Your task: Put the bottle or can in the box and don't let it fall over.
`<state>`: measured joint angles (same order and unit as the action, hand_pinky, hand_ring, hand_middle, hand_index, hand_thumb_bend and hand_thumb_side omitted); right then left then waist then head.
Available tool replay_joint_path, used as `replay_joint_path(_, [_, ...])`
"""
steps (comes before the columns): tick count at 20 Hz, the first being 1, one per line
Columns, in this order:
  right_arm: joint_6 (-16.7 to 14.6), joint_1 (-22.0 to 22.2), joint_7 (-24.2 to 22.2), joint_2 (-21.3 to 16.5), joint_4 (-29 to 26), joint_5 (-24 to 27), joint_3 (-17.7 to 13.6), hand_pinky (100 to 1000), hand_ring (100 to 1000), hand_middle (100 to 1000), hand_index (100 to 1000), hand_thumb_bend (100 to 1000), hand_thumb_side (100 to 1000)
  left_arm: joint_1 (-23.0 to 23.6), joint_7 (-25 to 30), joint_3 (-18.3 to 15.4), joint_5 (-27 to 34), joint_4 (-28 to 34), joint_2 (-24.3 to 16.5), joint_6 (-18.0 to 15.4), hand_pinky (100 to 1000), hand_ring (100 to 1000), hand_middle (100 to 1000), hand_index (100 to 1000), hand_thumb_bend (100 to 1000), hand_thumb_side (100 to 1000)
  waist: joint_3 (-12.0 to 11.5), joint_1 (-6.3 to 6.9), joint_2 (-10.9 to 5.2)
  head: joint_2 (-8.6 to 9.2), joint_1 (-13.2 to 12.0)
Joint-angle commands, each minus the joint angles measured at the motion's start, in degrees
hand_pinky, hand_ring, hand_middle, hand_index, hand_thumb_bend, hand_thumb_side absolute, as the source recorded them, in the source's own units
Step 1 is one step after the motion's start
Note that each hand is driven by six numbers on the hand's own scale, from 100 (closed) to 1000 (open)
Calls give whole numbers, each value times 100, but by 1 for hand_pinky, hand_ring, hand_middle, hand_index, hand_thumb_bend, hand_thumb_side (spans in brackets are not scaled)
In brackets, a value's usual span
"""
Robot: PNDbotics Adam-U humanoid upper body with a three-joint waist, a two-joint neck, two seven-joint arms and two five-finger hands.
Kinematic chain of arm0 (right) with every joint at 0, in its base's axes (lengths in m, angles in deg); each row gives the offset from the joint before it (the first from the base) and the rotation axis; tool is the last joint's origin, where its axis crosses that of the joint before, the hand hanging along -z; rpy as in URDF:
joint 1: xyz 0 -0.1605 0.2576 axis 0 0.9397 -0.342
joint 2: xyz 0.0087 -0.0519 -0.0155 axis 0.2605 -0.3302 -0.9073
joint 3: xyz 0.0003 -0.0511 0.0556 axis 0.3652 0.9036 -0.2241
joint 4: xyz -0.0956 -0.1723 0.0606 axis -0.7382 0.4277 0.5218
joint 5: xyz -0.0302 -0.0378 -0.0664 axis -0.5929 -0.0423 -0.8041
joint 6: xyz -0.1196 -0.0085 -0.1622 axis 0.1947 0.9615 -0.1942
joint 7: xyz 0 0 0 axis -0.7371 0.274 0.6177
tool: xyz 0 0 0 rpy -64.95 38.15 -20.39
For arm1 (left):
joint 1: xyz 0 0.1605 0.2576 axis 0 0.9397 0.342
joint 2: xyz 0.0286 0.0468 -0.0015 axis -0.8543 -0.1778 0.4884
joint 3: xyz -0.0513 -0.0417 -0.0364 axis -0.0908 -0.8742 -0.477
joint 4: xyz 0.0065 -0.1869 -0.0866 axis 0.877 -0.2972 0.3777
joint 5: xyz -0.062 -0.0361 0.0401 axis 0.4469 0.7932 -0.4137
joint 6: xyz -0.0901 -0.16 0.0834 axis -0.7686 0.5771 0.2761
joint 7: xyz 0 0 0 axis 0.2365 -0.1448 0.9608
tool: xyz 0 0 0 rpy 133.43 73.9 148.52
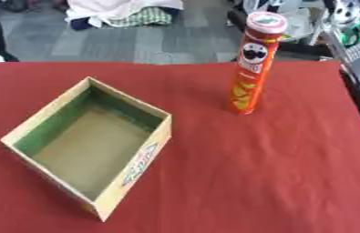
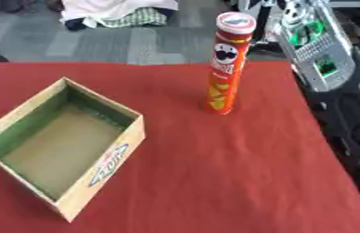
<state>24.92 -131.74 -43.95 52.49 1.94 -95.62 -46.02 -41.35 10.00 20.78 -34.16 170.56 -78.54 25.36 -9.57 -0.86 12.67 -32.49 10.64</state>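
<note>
In the left eye view, the tall red can (image 1: 251, 68) is standing upright in the upper right of the frame, sitting on the red worktop (image 1: 254, 173) with its lid on. The open cardboard box (image 1: 87, 145) is sitting at the lower left, turned at an angle, well apart from the can, and it is showing nothing but its bare brown floor and green inner walls. Part of a hand is showing at the upper right edge of this view, but the state of its fingers is something I cannot tell.

Over in the right eye view, the same picture is playing out: the can is standing in the upper middle, the box is lying at the left edge, still empty. Some grey and black machinery (image 2: 326, 63) is crowding the right side beyond the worktop's edge, and I am making out a hand in it.

So, as I'm judging it, the task is not yet started: the can is waiting untouched, and the whole job of grasping, carrying and setting it upright in the box is left to do.
</note>
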Motion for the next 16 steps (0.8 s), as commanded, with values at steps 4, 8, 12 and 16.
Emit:
replay_joint_path(4, [-172, -487, -160, 96, 753, -468, 48, 748, 885, 879, 827, 262, 981, -17, 8, -6, -7, 75, -171, -6, 803, 827, 787, 699, 614, 420, -3, 30, -132, 138, 65])
replay_joint_path(8, [-284, -650, -204, 173, 1202, -606, 48, 758, 892, 886, 833, 269, 1000, -11, 8, -9, -5, 72, -173, -4, 802, 826, 787, 699, 614, 420, -2, 36, -126, 143, 72])
replay_joint_path(12, [-382, -734, -312, 186, 1540, -747, 78, 777, 904, 900, 845, 295, 1000, -10, 6, -10, -3, 72, -174, -4, 802, 826, 787, 699, 614, 421, -2, 39, -110, 129, 74])
replay_joint_path(16, [-440, -745, -440, 147, 1779, -899, 84, 798, 916, 910, 854, 316, 1000, -8, 6, -13, -2, 73, -176, -4, 802, 826, 786, 699, 615, 420, -1, 44, -99, 120, 73])
